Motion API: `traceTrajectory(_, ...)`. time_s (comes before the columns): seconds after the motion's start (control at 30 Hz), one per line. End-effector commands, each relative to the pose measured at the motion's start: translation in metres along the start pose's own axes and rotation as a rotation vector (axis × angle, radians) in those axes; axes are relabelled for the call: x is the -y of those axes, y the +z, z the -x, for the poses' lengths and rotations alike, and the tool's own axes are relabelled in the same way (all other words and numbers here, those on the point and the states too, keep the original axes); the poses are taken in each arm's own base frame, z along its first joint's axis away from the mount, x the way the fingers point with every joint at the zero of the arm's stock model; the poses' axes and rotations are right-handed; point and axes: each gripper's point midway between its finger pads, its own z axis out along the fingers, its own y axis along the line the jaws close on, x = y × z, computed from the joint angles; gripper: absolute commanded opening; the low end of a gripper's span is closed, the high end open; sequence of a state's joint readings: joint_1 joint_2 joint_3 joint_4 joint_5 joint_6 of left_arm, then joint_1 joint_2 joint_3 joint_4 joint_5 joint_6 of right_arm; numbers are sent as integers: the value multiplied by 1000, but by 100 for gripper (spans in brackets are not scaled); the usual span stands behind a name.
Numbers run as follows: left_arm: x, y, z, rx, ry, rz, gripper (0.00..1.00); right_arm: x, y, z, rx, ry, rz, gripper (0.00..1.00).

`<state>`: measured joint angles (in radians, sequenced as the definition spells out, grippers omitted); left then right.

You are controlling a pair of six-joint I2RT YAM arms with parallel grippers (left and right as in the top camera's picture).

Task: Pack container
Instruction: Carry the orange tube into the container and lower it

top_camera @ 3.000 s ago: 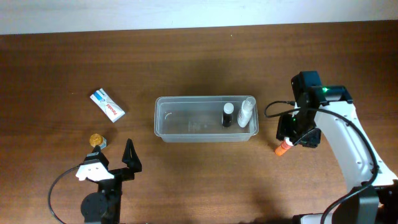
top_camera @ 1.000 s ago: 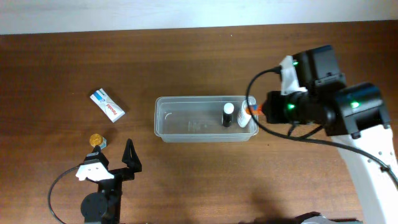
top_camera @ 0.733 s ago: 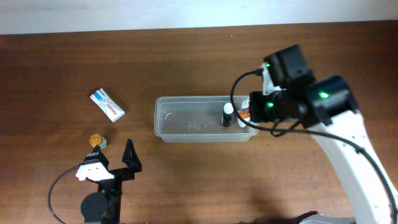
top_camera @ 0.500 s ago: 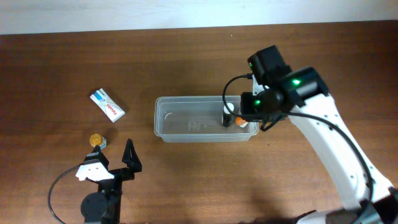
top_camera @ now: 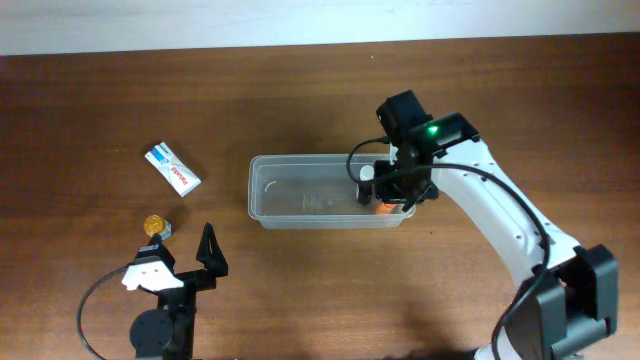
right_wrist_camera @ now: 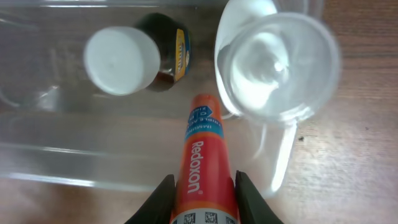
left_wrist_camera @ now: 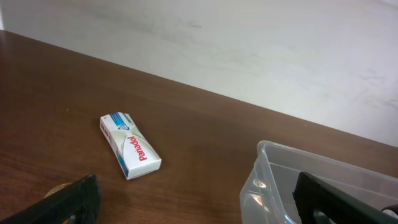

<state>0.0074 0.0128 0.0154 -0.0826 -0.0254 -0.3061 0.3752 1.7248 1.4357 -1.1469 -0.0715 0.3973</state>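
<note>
The clear plastic container (top_camera: 300, 160) lies at the table's middle. In it stand a dark bottle with a white cap (top_camera: 367, 173) and a clear bottle (right_wrist_camera: 273, 62). My right gripper (top_camera: 386, 198) is over the container's right end, shut on an orange Redoxon tube (right_wrist_camera: 202, 155). The tube points down between the dark bottle (right_wrist_camera: 122, 60) and the clear bottle, above the container's near wall (right_wrist_camera: 62, 162). My left gripper (top_camera: 180, 248) is open and empty at the front left, its fingers (left_wrist_camera: 68, 199) wide apart. The container's left end (left_wrist_camera: 267, 180) shows in the left wrist view.
A white and blue medicine box (top_camera: 172, 168) lies left of the container and also shows in the left wrist view (left_wrist_camera: 130, 144). A small gold-capped item (top_camera: 154, 225) sits near my left gripper. The right arm's cable hangs over the container's right end.
My right arm has carried the orange tube from the table right of the container to over its right end, beside the two bottles. The left arm has not moved.
</note>
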Motion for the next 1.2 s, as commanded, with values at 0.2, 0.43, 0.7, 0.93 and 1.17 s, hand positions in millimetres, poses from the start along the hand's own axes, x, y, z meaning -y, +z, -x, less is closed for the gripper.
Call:
traceTrajectory(0.2,1,0,-2,-1,8,-8,99,6,28,-11,-22,1,-29,22)
traceTrajectory(0.43,1,0,-2,-1,8,-8,100,13,29,-9,-7,0,-65,23)
traceTrajectory(0.7,1,0,-2,-1,8,-8,99,11,29,-5,9,-12,-57,25)
traceTrajectory(0.93,1,0,-2,-1,8,-8,99,10,29,-5,11,-31,-56,28)
traceTrajectory(1.17,1,0,-2,-1,8,-8,99,10,29,-4,13,-31,-55,43)
